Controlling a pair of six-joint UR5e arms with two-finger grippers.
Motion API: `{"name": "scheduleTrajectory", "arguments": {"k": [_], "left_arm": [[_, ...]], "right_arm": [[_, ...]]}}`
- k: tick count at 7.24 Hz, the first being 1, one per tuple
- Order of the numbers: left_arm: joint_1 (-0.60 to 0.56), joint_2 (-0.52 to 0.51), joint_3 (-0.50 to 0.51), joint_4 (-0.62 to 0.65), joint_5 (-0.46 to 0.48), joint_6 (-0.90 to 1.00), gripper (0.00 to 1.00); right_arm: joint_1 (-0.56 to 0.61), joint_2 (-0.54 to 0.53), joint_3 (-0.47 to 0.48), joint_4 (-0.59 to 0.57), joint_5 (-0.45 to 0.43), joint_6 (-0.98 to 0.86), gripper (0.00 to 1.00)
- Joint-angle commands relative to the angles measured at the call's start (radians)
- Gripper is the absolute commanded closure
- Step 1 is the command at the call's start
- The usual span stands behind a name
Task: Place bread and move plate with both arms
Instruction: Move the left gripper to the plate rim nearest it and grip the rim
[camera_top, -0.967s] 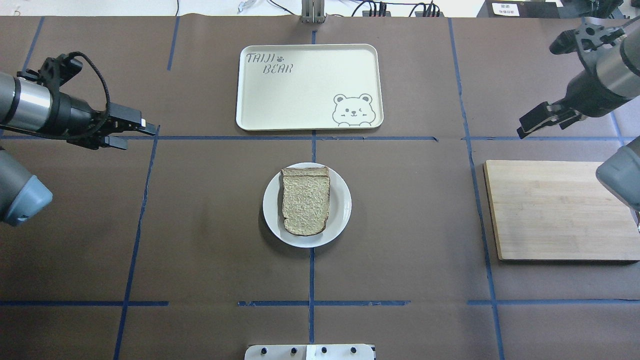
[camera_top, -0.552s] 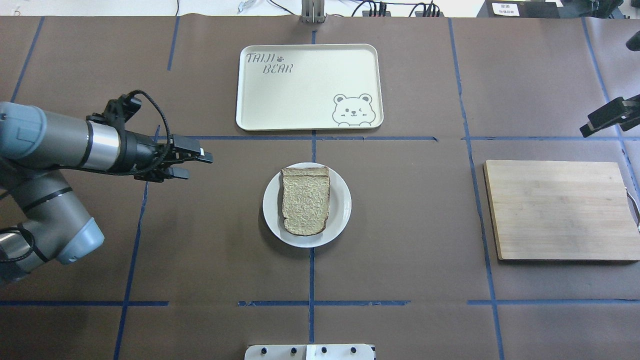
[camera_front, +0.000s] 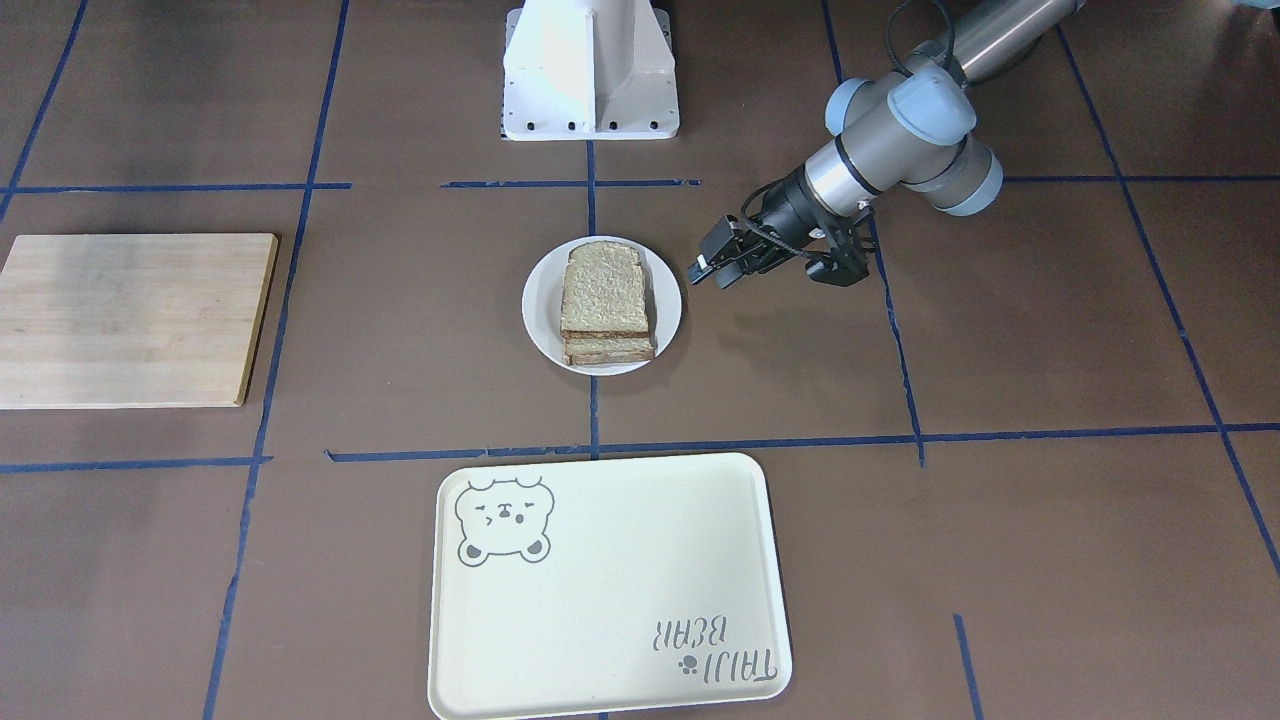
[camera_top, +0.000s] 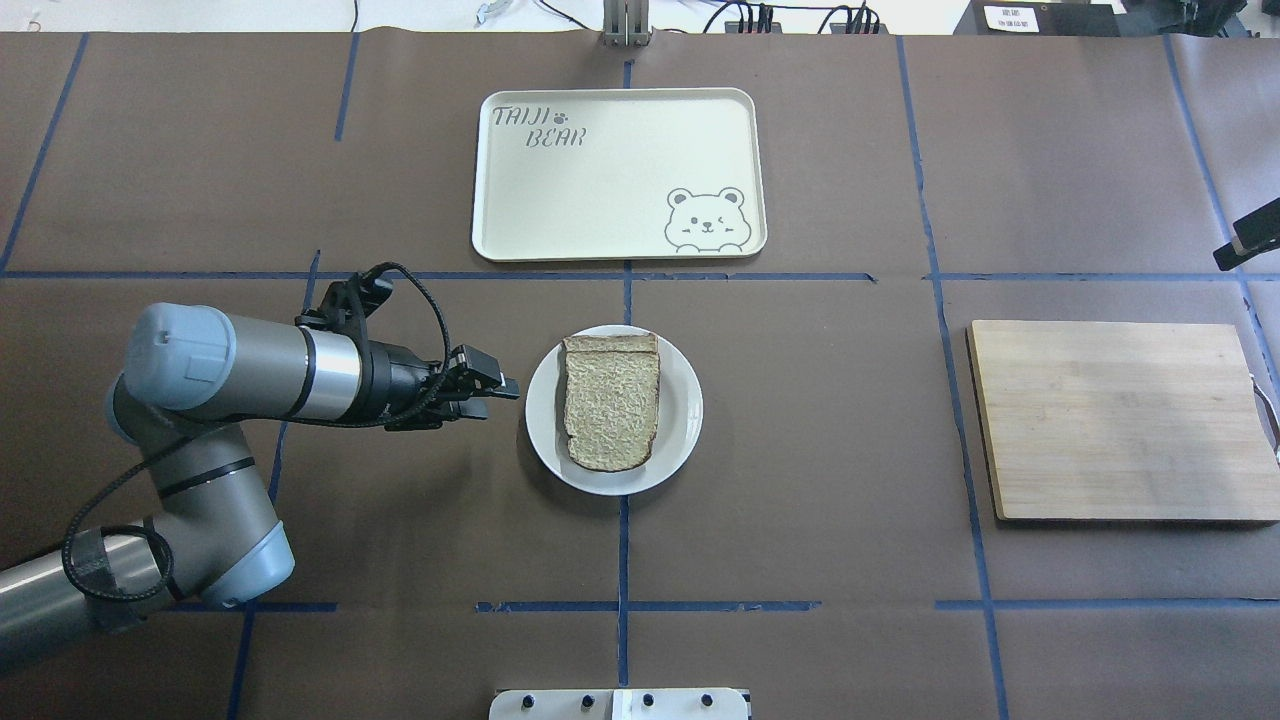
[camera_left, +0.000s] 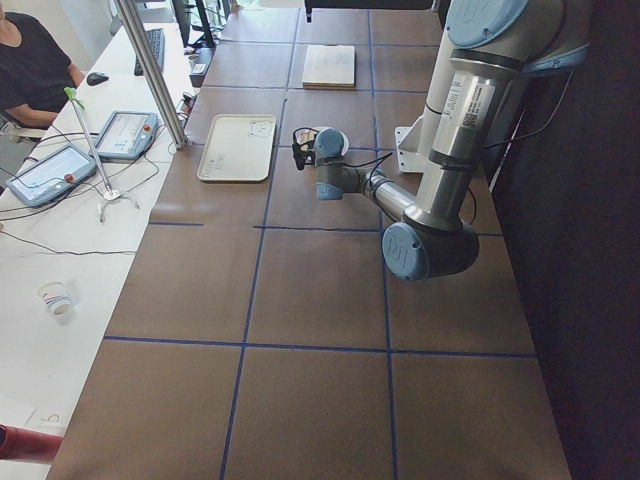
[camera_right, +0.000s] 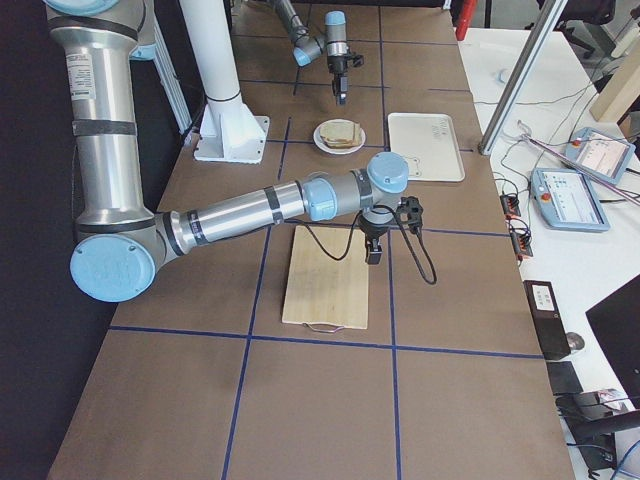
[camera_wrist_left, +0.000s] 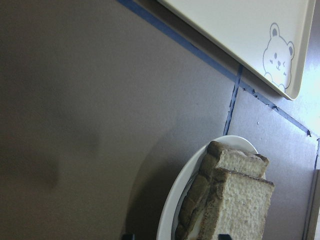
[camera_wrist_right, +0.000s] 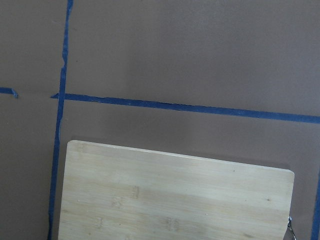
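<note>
Bread (camera_top: 612, 410), grainy dark-crusted slice, lies on round white plate (camera_top: 686, 410), long axis and rounded end toward the robot's white base (camera_front: 590, 80). Black left gripper (camera_top: 498, 397) looks spread to us; right gripper (camera_right: 372, 254) we cannot tell.

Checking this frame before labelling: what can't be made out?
Right gripper: open or shut; cut by the overhead view's edge, small in the right view.
What lies between the slices under the bread on the plate: covered from above, too small in the front view.
Board: its near part is cut off by the right wrist view's bottom edge.
</note>
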Motion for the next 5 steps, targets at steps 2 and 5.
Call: {"name": "scheduleTrajectory", "arguments": {"k": [2,5], "left_arm": [[0.042,-0.032,0.035,-0.001,0.037,-0.001,0.5],[0.049,-0.063,0.08,-0.002,0.044,-0.001,0.5]], "right_arm": [[0.023,-0.009,-0.008,-0.001,-0.001,-0.005,0.0],[0.045,-0.017,-0.012,-0.007,-0.042,-0.115,0.0]]}}
